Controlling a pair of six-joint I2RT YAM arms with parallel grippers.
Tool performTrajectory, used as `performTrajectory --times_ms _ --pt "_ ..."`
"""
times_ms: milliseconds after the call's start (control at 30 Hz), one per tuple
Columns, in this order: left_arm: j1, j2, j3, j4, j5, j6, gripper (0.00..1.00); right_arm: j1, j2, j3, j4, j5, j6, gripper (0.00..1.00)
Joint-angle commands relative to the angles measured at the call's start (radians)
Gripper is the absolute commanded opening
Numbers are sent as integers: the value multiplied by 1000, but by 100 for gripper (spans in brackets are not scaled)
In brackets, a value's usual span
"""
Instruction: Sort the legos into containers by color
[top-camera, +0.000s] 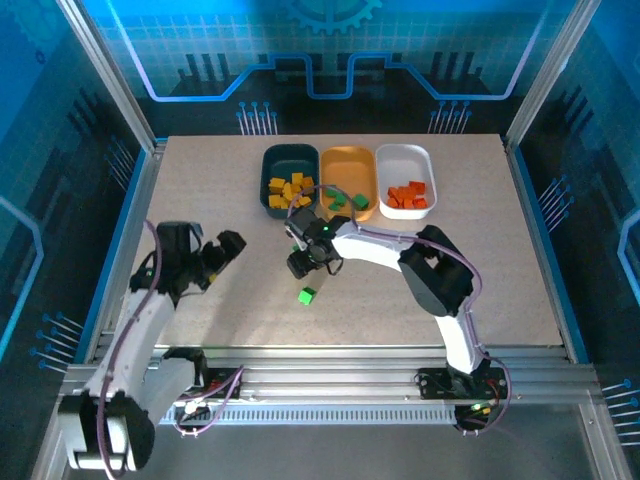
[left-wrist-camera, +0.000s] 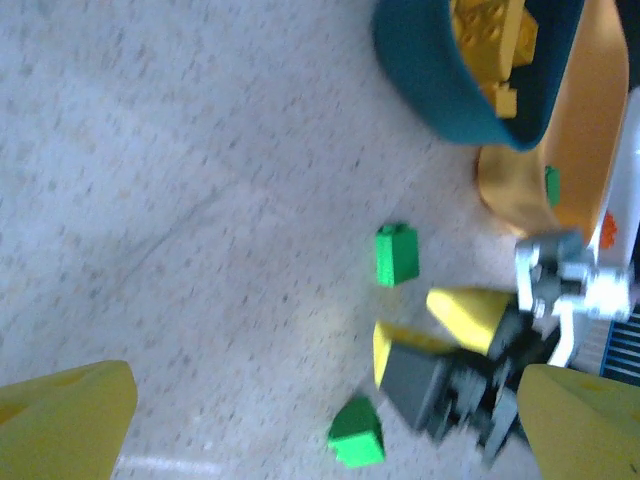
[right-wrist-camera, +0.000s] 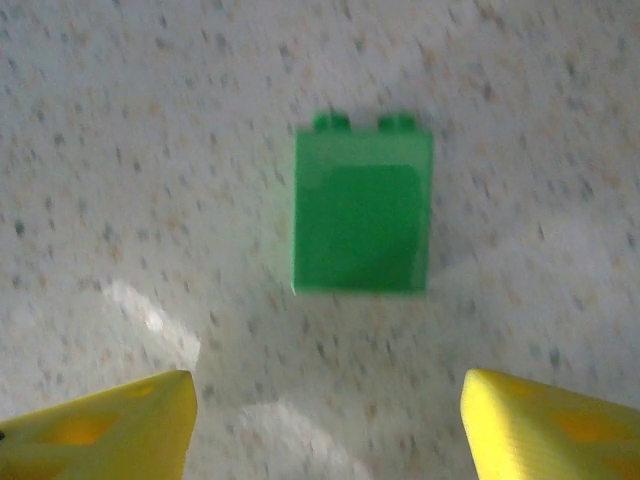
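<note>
My right arm rises from its base at the near right edge, bends at the elbow and stretches its forearm left across the bench (top-camera: 200, 180). This puts my right pincer (top-camera: 303, 262) over the middle, just near of the dark teal tray (top-camera: 285, 160). Its fingers (right-wrist-camera: 100, 425) are spread wide and hold nothing. In the right wrist view a green lego (right-wrist-camera: 362, 212) lies on its side on the bench ahead of the gap, studs on the side away from the fingers, touching neither.

My left arm leans up from the near left corner. My left pincer (top-camera: 222, 252) hovers above the left part of the bench, aimed right toward the other arm, its jaws also wide apart and empty. From there I see two loose bricks: the far green brick (left-wrist-camera: 397, 253), between the right pincer and the trays, and the near green brick (top-camera: 307, 295), just near of that pincer. I cannot tell which of them lies under my right wrist.

Three trays stand side by side along the far side. The teal one at left holds yellow legos (top-camera: 290, 190), the orange-yellow tray (top-camera: 349, 165) in the middle holds green legos (top-camera: 347, 200), and the white tray (top-camera: 403, 163) at right holds red-orange legos (top-camera: 407, 195).
</note>
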Motion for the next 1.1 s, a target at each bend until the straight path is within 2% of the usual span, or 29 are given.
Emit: performTrajectory --times_ms 0,200,333,367,500,600,667,800,867,933,1067 --pt "8 -70 -9 -47 61 -19 99 -8 85 109 -58 -14 -42 71" --pt "9 -63 12 -50 74 -27 99 -13 146 166 -46 -9 -23 58" --pt "9 -32 22 -31 96 -35 99 -20 151 171 -45 25 3 38" --pt "9 -27 23 -29 99 -34 99 -20 137 166 -39 35 5 35" --pt "9 -6 12 -11 115 -37 99 -21 9 116 -6 32 3 32" --pt "2 28 -33 54 176 -84 99 -53 -115 78 17 48 -17 33" --pt "-53 70 -66 127 216 -124 99 -100 -160 61 23 47 -40 33" --pt "-270 218 -65 216 187 -135 99 -251 -139 79 -14 8 -20 33" --pt "-339 285 -61 258 171 -155 99 -306 -105 112 -27 -9 -21 34" --pt "-378 330 -64 314 162 -186 99 -348 -44 187 -81 -18 -19 35" --pt "-401 347 -55 341 144 -204 99 -403 38 286 -119 -50 -10 36"
